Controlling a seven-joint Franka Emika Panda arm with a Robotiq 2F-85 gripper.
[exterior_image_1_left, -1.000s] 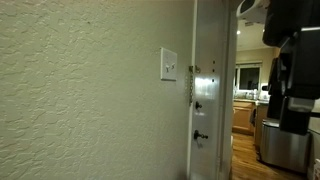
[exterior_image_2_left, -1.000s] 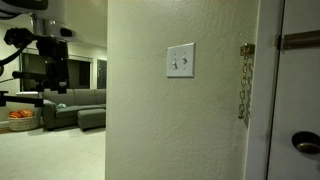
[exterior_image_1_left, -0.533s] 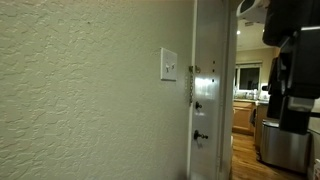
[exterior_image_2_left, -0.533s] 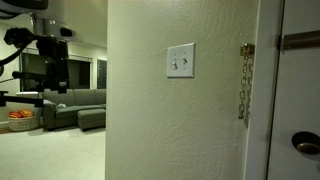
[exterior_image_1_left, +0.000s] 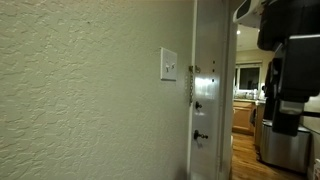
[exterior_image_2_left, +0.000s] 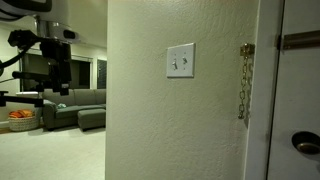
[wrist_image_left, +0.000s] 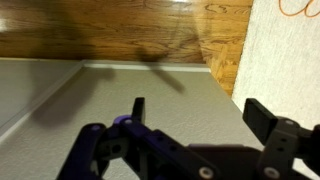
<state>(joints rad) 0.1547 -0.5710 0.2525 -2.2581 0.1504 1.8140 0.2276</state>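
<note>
A white double light switch (exterior_image_1_left: 168, 65) (exterior_image_2_left: 180, 61) sits on a cream textured wall. Beside it stands a white door with a brass chain (exterior_image_1_left: 190, 85) (exterior_image_2_left: 243, 85) and a dark handle (exterior_image_1_left: 200, 136) (exterior_image_2_left: 305, 143). The dark robot arm (exterior_image_1_left: 285, 70) (exterior_image_2_left: 45, 45) hangs off to the side of the wall, well away from the switch. In the wrist view my gripper (wrist_image_left: 200, 108) is open, its black fingers (wrist_image_left: 264, 113) spread wide with nothing between them, in front of the textured wall.
A strip of wooden floor (wrist_image_left: 120, 30) borders the textured wall, and pale carpet lies at the right. A grey sofa (exterior_image_2_left: 75, 105) stands in the room behind the arm. Kitchen cabinets (exterior_image_1_left: 243, 112) and a steel appliance (exterior_image_1_left: 280, 145) lie past the door.
The arm has shifted slightly toward the wall in both exterior views. The jaws stay wide open.
</note>
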